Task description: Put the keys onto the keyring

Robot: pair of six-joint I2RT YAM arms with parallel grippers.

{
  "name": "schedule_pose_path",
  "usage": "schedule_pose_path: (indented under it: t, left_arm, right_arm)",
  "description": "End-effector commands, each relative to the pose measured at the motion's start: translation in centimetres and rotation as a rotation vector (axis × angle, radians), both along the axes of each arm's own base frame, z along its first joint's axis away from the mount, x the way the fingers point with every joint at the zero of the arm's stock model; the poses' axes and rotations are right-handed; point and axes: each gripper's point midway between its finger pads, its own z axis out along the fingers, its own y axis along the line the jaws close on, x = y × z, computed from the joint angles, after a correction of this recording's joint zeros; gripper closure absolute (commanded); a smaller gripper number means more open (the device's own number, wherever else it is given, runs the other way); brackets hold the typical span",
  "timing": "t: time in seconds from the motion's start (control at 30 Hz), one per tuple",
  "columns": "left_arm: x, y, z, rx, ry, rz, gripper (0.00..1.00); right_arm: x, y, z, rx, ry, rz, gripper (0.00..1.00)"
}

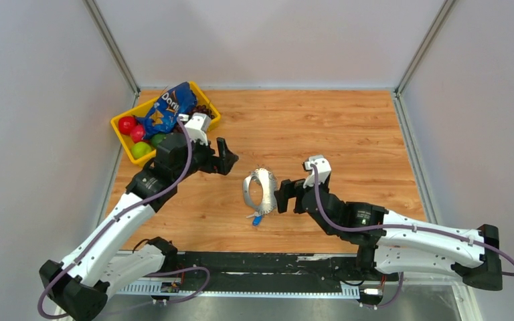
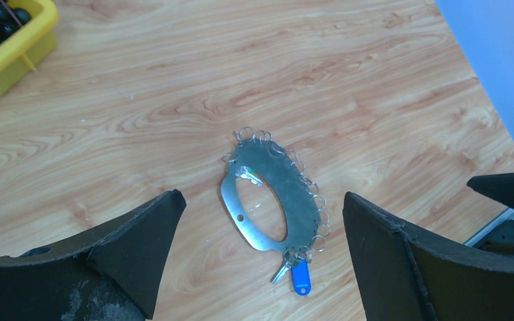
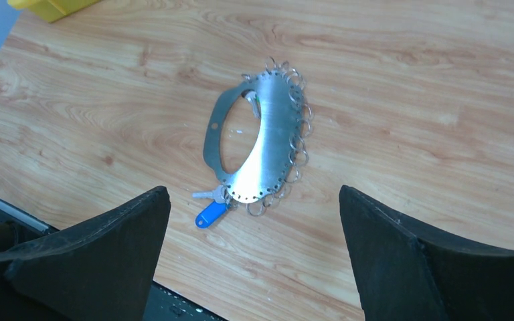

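Note:
The keyring (image 1: 270, 182) is a flat silvery oval plate with a big hole and small rings along one edge. It lies flat on the wood between both arms. A silver key with a blue tag (image 2: 300, 277) hangs at its near end (image 3: 211, 214). At its far end a second small key (image 2: 247, 175) with a hint of green peeks out inside the hole (image 3: 251, 100), mostly hidden by the plate. My left gripper (image 1: 226, 159) hovers open to the left of the keyring (image 2: 294, 194). Close to its right side my right gripper (image 1: 284, 197) is open, holding nothing.
A yellow bin (image 1: 117, 124) with red and green balls and a blue chip bag (image 1: 167, 107) stands at the back left, beside my left arm. Grey walls close in the table on three sides. A black rail (image 1: 261, 264) runs along the near edge.

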Motion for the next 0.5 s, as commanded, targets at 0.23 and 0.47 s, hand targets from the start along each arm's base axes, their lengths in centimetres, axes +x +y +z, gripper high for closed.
schedule_pose_path:
  t: [0.23, 0.47]
  left_arm:
    - [-1.8, 4.0, 5.8, 0.068, -0.172, 0.074, 0.0]
    - [-3.2, 5.5, 7.8, 0.078, -0.271, 0.078, 0.0]
  right_arm:
    - [3.0, 0.2, 8.6, -0.062, -0.162, -0.1, 0.0]
    - [3.7, -0.6, 11.0, -0.072, -0.21, -0.153, 0.0]
